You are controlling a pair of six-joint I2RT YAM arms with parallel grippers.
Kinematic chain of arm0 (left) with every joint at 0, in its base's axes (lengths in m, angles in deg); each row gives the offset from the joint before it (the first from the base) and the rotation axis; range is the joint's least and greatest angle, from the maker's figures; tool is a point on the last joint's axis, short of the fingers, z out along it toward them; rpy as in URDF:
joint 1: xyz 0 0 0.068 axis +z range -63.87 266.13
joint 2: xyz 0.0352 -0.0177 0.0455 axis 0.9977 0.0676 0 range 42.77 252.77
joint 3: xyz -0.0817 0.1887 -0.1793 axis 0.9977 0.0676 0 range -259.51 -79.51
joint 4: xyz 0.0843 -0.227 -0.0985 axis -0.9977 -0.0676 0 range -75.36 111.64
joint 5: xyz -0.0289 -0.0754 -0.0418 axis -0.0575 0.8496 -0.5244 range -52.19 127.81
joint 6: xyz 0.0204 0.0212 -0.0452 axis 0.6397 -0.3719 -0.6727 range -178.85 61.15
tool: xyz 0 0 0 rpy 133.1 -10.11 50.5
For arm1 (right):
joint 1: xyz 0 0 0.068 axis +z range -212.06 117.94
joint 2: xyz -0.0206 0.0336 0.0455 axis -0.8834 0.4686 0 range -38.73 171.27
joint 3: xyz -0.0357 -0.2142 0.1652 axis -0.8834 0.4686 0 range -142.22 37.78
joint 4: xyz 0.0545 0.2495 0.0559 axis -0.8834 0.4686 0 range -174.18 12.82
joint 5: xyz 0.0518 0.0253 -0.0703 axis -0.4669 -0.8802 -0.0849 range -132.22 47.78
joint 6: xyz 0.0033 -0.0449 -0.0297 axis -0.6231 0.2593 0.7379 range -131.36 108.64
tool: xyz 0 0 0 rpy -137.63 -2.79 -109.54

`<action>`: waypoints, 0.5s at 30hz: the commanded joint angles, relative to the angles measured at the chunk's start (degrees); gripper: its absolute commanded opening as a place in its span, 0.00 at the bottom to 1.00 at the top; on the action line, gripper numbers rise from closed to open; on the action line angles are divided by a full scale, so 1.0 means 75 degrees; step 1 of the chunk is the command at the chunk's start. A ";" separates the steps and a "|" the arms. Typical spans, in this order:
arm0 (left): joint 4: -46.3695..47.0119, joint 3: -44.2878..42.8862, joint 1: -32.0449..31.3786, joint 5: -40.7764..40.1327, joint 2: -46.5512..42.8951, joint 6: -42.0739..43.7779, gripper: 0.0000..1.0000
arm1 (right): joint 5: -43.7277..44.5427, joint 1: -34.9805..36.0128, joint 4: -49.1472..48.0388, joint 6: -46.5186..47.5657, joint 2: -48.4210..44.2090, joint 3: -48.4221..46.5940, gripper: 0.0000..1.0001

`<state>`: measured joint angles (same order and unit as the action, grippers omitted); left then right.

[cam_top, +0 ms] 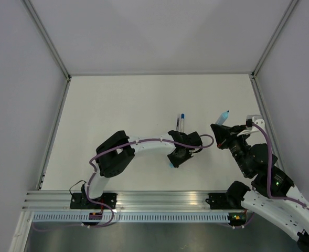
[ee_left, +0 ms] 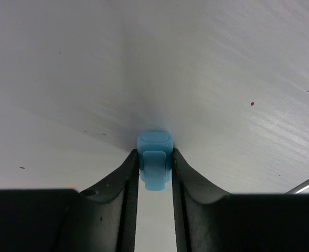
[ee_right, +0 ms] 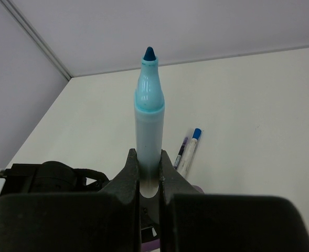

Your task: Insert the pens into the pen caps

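Left gripper (ee_left: 155, 164): jaws narrow, clamped on a pale-blue pen cap (ee_left: 155, 143). The cap's end is at the white table (cam_top: 117, 105); actual contact not discernible.

Right gripper (ee_right: 149, 164): jaws pinched on the lower barrel of a light-blue marker (ee_right: 148, 123). Marker is uncapped, its dark tip pointing away from the fingers, held clear above the table.

Between the two arms, two thin pens (cam_top: 180, 124) lie side by side on the table, the white one blue-ended, the other dark.
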<state>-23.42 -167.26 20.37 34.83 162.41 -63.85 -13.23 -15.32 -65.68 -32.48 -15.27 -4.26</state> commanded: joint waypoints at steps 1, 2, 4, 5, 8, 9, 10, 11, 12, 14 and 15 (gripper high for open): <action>-0.0157 -0.0020 -0.0033 -0.0387 0.0327 0.0068 0.17 | 0.0095 0.0002 -0.0100 0.0121 -0.0023 -0.0148 0.00; -0.0064 0.0015 -0.0033 -0.0445 0.0291 0.0010 0.12 | 0.0060 -0.0009 -0.0111 0.0121 0.0000 -0.0148 0.00; 0.0089 0.0144 -0.0045 -0.0586 0.0151 -0.0107 0.08 | -0.0092 -0.0009 -0.0274 0.0075 0.0071 -0.0055 0.00; 0.0183 0.0203 -0.0045 -0.0853 -0.0058 -0.0328 0.03 | -0.0208 0.0002 -0.0415 0.0028 0.0106 0.0003 0.00; 0.0908 0.0659 0.0002 -0.0845 -0.0655 -0.0832 0.02 | -0.1016 -0.0009 -0.1012 -0.0089 0.0410 0.0332 0.00; 0.1119 0.0939 0.0014 -0.0868 -0.0821 -0.0996 0.02 | -0.1227 -0.0009 -0.1130 -0.0113 0.0643 0.0413 0.00; 0.1446 0.1046 0.0037 -0.0914 -0.0985 -0.1149 0.02 | -0.1647 -0.0009 -0.1375 -0.0101 0.0761 0.0449 0.00; 0.1577 0.1163 0.0072 -0.1042 -0.1358 -0.1487 0.02 | -0.1744 0.0002 -0.1447 -0.0125 0.0878 0.0461 0.00; 0.1682 0.1373 0.0165 -0.1136 -0.1570 -0.1676 0.02 | -0.1803 -0.0009 -0.1459 -0.0160 0.1123 0.0426 0.00; 0.1975 0.1608 0.0341 -0.1138 -0.2027 -0.2190 0.02 | -0.1838 -0.0009 -0.1424 -0.0230 0.1324 0.0379 0.00; 0.2116 0.1899 0.0539 -0.1091 -0.2563 -0.2321 0.02 | -0.1838 -0.0009 -0.1401 -0.0207 0.1429 0.0344 0.00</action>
<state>-14.11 -155.71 21.59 28.91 152.79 -73.27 -23.63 -15.36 -72.98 -33.09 -6.00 -1.44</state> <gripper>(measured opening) 0.318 0.088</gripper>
